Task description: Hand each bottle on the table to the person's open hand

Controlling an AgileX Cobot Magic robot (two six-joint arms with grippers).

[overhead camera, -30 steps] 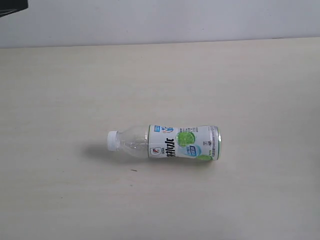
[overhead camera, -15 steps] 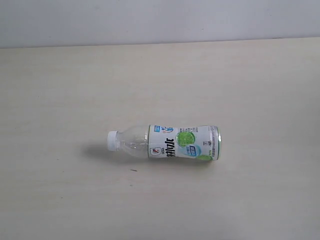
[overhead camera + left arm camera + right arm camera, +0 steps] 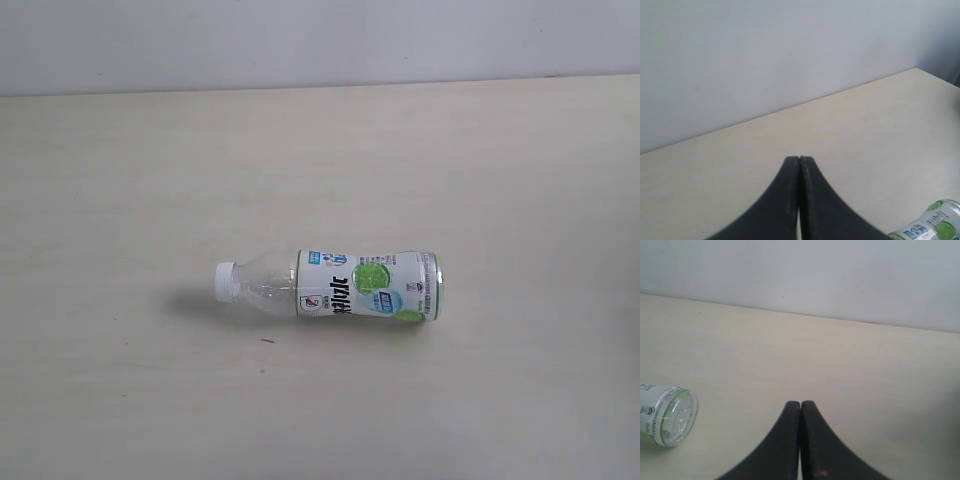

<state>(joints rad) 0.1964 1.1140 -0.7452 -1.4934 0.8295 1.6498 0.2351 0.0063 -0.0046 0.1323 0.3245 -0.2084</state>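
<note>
One clear bottle with a white-green lime label [image 3: 330, 285] lies on its side near the middle of the pale beige table [image 3: 150, 170], white cap pointing left. Part of its label shows at the corner of the left wrist view as the lime bottle [image 3: 935, 227], and its base shows in the right wrist view as the lime bottle [image 3: 667, 415]. My left gripper [image 3: 799, 159] is shut with nothing in it, well away from the bottle. My right gripper [image 3: 800, 403] is shut and empty too. Neither gripper shows in the exterior view. The other bottles and the person's hand are out of view.
A plain pale wall [image 3: 320, 40] runs along the table's far edge. A tiny dark speck [image 3: 267, 341] lies just in front of the bottle.
A dark object at the top left corner of the exterior view one second ago has left the frame. The bottle has not moved.
</note>
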